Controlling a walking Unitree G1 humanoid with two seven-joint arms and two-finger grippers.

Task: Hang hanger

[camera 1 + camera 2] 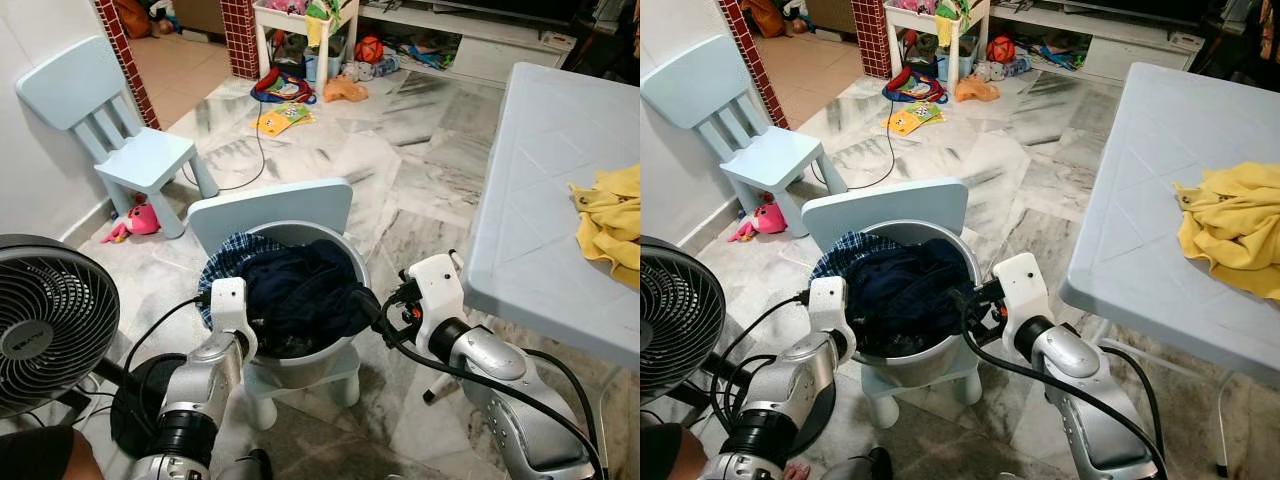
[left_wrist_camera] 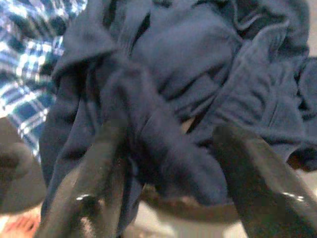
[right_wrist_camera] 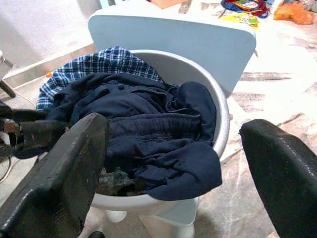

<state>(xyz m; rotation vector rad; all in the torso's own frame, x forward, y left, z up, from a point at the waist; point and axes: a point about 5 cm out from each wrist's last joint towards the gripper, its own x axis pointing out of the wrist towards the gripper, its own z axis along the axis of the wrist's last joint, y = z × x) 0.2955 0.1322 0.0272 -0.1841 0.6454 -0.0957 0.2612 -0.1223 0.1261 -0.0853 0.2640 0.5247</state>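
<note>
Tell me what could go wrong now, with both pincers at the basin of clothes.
The basin sits on a small chair; a hard pull on the dark garment could perhaps tip it. The left pincer straddles a fold of it, and the checked shirt beneath may drag out too. The open right pincer could snag cloth overhanging the rim.

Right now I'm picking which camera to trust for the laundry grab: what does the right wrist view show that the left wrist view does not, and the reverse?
Right wrist view: the whole white basin, the pale blue chair back behind it, marble floor, and the right gripper open wide, short of the clothes.

Left wrist view: a blurred close-up of the left gripper, open, with a fold of dark fabric between its fingers.

Both: the navy garment and the blue plaid cloth beneath it.
</note>
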